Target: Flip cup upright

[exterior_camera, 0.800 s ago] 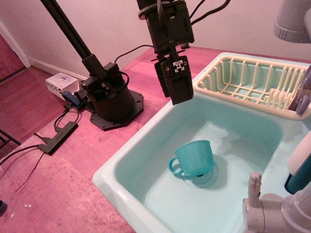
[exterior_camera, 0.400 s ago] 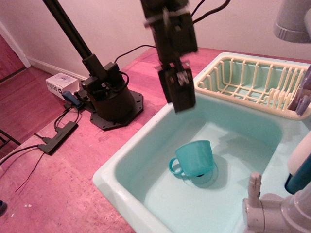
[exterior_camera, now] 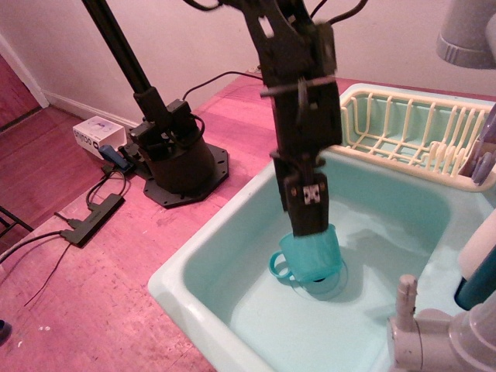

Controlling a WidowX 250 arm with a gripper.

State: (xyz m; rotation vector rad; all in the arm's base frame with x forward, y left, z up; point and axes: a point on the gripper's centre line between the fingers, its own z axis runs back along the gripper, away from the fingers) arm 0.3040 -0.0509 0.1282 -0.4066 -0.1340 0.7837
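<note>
Where cup (exterior_camera: 311,256) sits, pincer (exterior_camera: 308,221) vertical

cup (exterior_camera: 311,256) in sink (exterior_camera: 194,267) | end effector (exterior_camera: 308,221) above | rack (exterior_camera: 403,132) behind

Pale wall (exterior_camera: 178,39) with white baseboard (exterior_camera: 77,105) across upper left of frame. Reddish wood surface (exterior_camera: 116,271), pink-tinted light. White box (exterior_camera: 97,133) at left; black power strip (exterior_camera: 93,218) and cables below it.
</note>
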